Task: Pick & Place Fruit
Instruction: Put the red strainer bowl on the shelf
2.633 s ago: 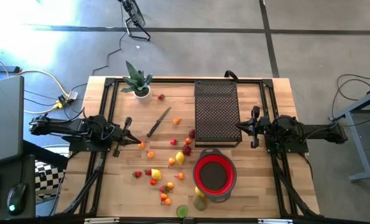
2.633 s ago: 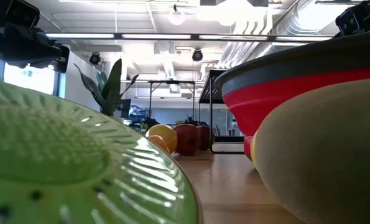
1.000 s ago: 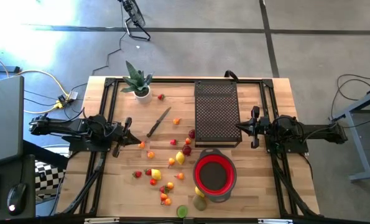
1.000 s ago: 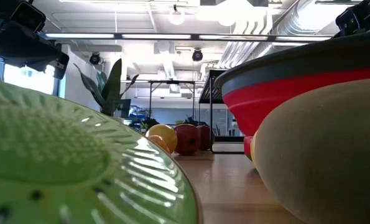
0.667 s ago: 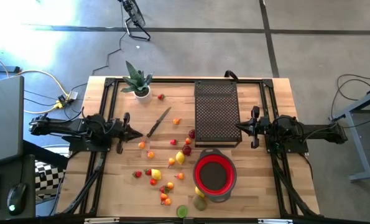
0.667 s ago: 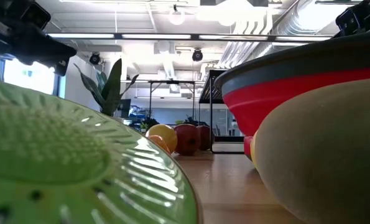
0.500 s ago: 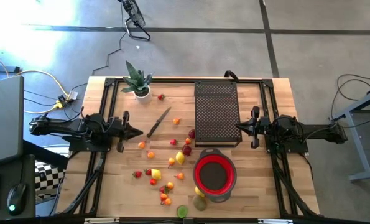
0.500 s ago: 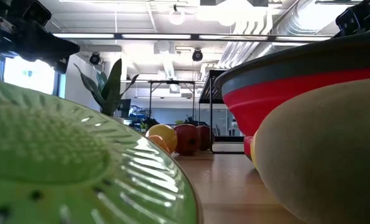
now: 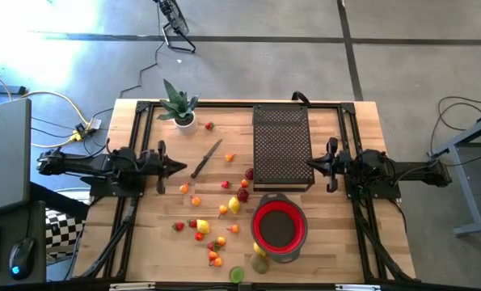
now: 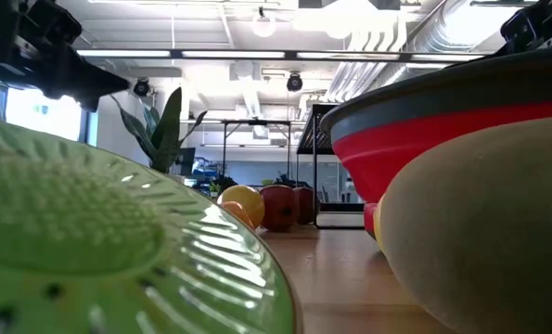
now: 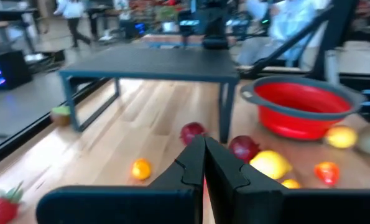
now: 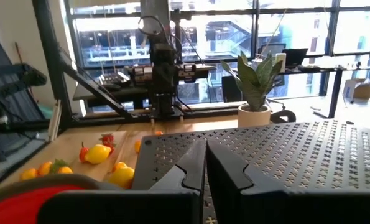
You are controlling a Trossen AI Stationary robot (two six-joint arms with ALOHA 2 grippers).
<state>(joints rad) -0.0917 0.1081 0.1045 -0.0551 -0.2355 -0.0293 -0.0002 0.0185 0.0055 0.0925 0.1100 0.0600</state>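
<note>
Several small toy fruits [image 9: 224, 208] in red, orange and yellow lie scattered on the wooden table between the two arms; some show in the left wrist view [image 11: 242, 147]. A red bowl [image 9: 279, 226] stands near the front edge. My left gripper [image 9: 178, 168] hovers shut at the table's left, pointing level toward the fruit, with nothing in it. My right gripper [image 9: 310, 164] waits shut at the right, beside the black perforated stand [image 9: 282, 145]. In their own wrist views the left fingers [image 11: 203, 157] and the right fingers [image 12: 205, 155] are closed together.
A black-handled knife [image 9: 206, 158] lies left of the stand. A potted plant [image 9: 179, 107] stands at the far left. A green slice [image 10: 118, 241] and a tan fruit [image 10: 480, 241] lie at the front edge, by the bowl [image 10: 442, 130]. Black rails [image 9: 139, 129] run along both sides.
My left gripper has swung at the wrist: it slanted toward the table's near edge and now points straight toward the table's right, its tip moving toward the far edge. Its fingers stayed shut. The fruit has not moved.
</note>
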